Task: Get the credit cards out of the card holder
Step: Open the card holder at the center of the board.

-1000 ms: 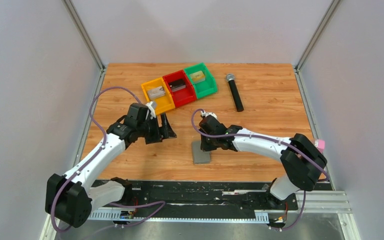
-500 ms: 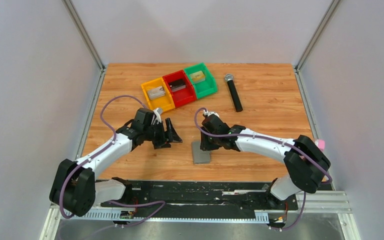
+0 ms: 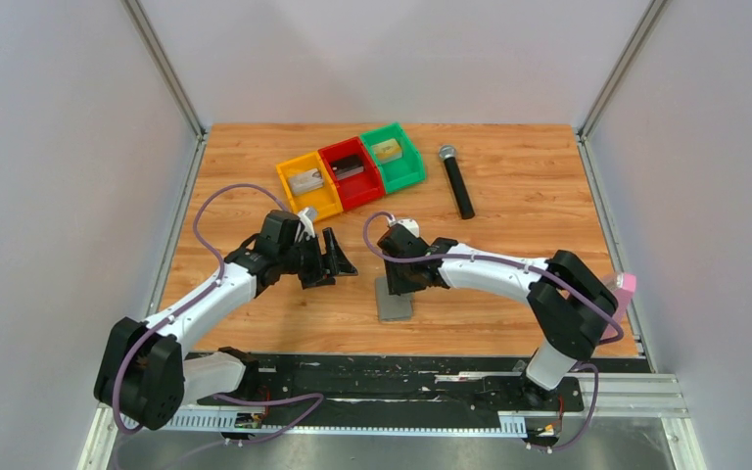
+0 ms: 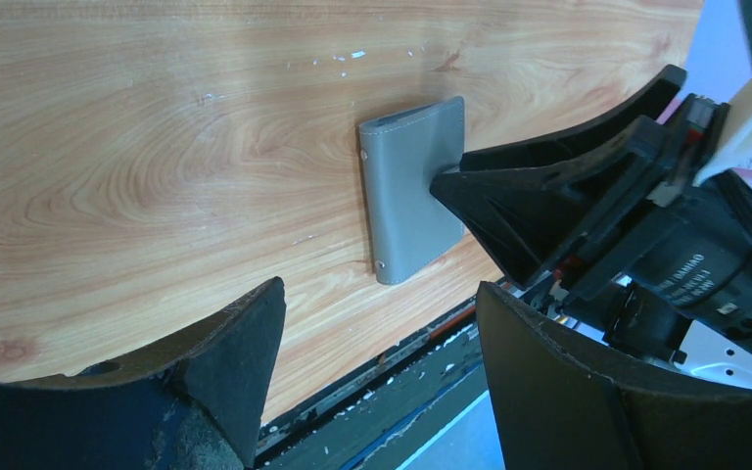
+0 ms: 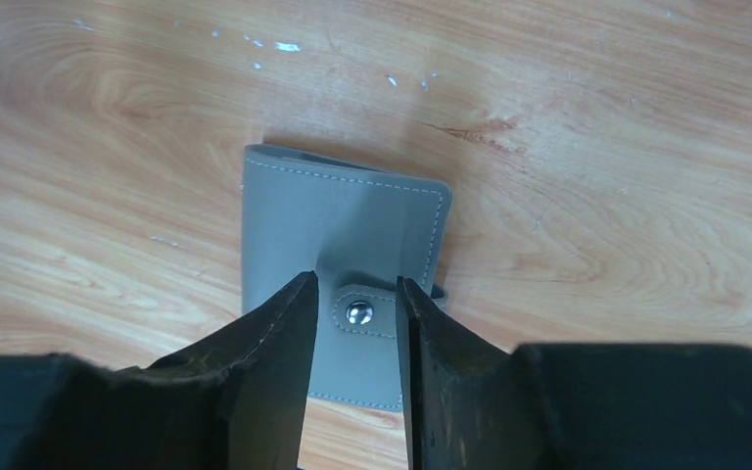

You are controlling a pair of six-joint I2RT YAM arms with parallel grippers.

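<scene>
Near the table's [image 3: 509, 245] front edge the card holder [image 5: 343, 235] lies flat and snapped shut, the right gripper [image 5: 355, 282] narrowly parted astride its snap tab [image 5: 357, 313], the left gripper [image 3: 336, 260] wide and empty nearby, so unsnapping seems the step, next pinching that tab up

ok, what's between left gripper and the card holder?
Only bare table, per the left wrist view. The open left gripper is clear of the card holder; the right gripper straddles its snap.
</scene>
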